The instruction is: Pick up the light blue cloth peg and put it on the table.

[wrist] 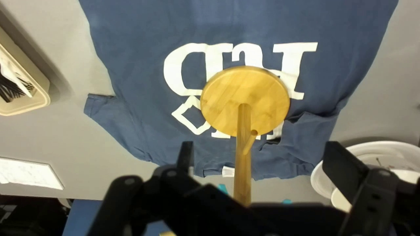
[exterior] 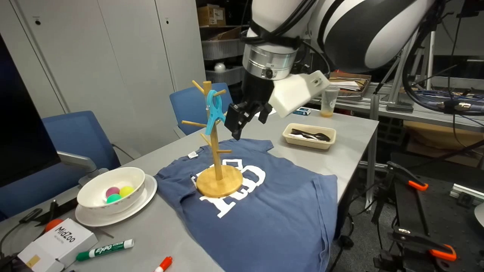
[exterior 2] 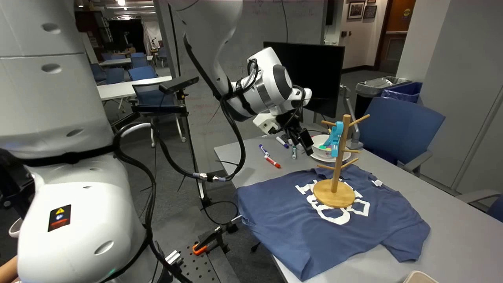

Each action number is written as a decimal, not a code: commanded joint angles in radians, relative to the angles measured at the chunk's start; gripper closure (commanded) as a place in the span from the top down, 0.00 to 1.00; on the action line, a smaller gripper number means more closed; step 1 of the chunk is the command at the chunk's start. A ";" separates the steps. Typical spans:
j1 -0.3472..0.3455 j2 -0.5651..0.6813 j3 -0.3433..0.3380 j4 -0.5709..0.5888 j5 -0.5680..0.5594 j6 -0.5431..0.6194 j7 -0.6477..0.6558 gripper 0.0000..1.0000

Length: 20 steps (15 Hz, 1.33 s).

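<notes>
The light blue peg hangs on an upper arm of the wooden stand. The peg and stand show in both exterior views. The stand stands upright on a blue T-shirt spread on the light grey table. My gripper is open and empty, beside the peg and apart from it in both exterior views. In the wrist view my fingers are wide apart, with the stand's post between them; only small bits of the peg show behind the gripper body.
The T-shirt covers much of the table. A white bowl with coloured balls sits on a plate. A green marker, a red marker and a white box lie near it. A beige tray holds black cutlery.
</notes>
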 commanded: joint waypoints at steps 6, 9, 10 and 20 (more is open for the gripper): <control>0.000 0.040 -0.005 0.043 -0.057 0.006 0.070 1.00; 0.006 0.047 -0.015 0.056 -0.111 0.005 0.124 1.00; 0.009 0.055 -0.021 0.062 -0.139 0.010 0.164 1.00; 0.018 0.135 -0.032 0.123 -0.484 0.013 0.582 1.00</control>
